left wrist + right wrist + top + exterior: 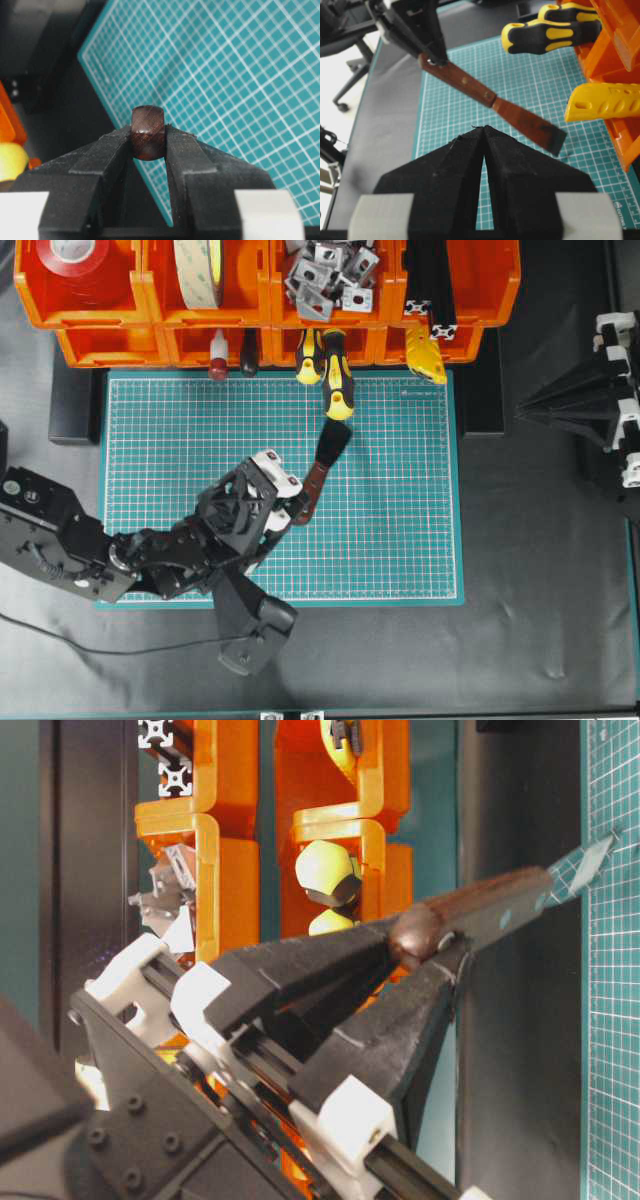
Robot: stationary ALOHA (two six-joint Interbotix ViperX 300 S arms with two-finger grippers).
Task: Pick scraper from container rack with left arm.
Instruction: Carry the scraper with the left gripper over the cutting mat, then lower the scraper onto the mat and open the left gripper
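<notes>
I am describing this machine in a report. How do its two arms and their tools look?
Both arms are black. The left arm is bulky and jointed, with a thin black cable beside it. The left tool and the right tool have black tapered fingers on white blocks.

From overhead we look straight down on the green cutting mat (380, 490) and the container rack (260, 300) along the top edge. Our table-level view sits close, turned sideways. The left wrist camera looks along its jaws onto the mat; the right wrist camera looks across the mat toward the left arm, sharing the scraper (490, 102).
</notes>
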